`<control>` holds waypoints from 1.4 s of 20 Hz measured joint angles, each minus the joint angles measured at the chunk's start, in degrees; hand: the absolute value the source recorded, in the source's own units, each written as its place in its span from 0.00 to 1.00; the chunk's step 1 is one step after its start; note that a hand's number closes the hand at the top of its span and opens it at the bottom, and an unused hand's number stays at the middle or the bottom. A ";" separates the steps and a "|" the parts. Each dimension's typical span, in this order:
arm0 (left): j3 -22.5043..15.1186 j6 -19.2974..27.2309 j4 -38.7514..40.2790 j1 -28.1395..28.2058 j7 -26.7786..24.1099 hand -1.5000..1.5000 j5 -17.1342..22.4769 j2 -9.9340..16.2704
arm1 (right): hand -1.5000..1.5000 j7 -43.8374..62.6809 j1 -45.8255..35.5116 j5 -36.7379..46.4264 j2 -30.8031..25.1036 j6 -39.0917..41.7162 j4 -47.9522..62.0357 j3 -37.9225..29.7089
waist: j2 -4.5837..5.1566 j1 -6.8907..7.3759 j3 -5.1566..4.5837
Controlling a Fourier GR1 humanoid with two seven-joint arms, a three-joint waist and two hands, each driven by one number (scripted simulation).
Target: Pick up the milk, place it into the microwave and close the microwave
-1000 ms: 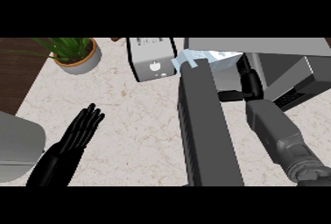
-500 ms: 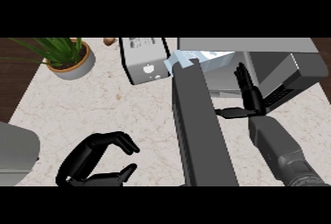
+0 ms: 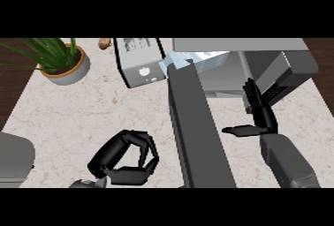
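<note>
— Changed since a moment ago?
— Left hand (image 3: pixel 125 155) now curled shut, holding nothing. Right hand (image 3: pixel 259 110) flat, fingers straight, beside the microwave (image 3: pixel 287 66).
— Milk (image 3: pixel 195 62)?
— Already inside, behind the open door (image 3: pixel 195 132). Only closing left, apparently.

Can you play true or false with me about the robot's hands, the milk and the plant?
1. The microwave door is shut. False: it stands open.
2. The milk carton is inside the microwave. True.
3. The right hand holds the milk. False: its fingers are straight and it holds nothing.
4. The left hand has curled fingers. True.
5. The potted plant sits at the counter's far left. True.
</note>
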 measured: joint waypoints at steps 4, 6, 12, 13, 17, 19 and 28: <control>-3.83 0.29 4.99 -1.62 -0.06 1.00 -2.22 -0.54 | 0.00 0.97 5.67 -0.17 -0.60 1.34 -7.27 1.47 | -0.21 -0.72 -0.04; -6.10 1.63 7.63 -3.06 -0.43 1.00 -2.29 -0.67 | 0.00 1.87 8.90 -0.41 -1.48 2.52 -11.95 2.24 | -0.25 -0.98 -0.03; -14.26 6.11 14.34 -6.29 -1.61 1.00 0.78 -0.70 | 0.00 6.40 19.69 -3.19 -3.90 5.34 -28.41 2.98 | -0.28 -1.66 -0.10; -15.50 6.58 15.34 -7.30 -1.76 1.00 1.15 -0.69 | 0.00 7.82 21.16 -3.97 -4.40 5.39 -31.40 2.68 | -0.24 -1.59 -0.09; -23.09 12.85 20.82 -10.62 -3.47 1.00 2.18 -0.71 | 0.00 11.62 26.39 -6.86 -7.02 7.35 -40.94 1.53 | -0.12 -1.96 -0.12; -26.58 16.73 23.02 -13.66 -2.96 1.00 4.78 -0.66 | 0.00 13.54 29.25 -8.11 -7.35 7.95 -46.17 1.58 | -0.04 -2.32 -0.14; -38.48 37.25 27.23 -22.64 -1.75 1.00 19.03 0.09 | 0.00 20.08 32.88 -15.15 -11.06 15.12 -57.69 0.39 | 0.65 -4.67 -0.17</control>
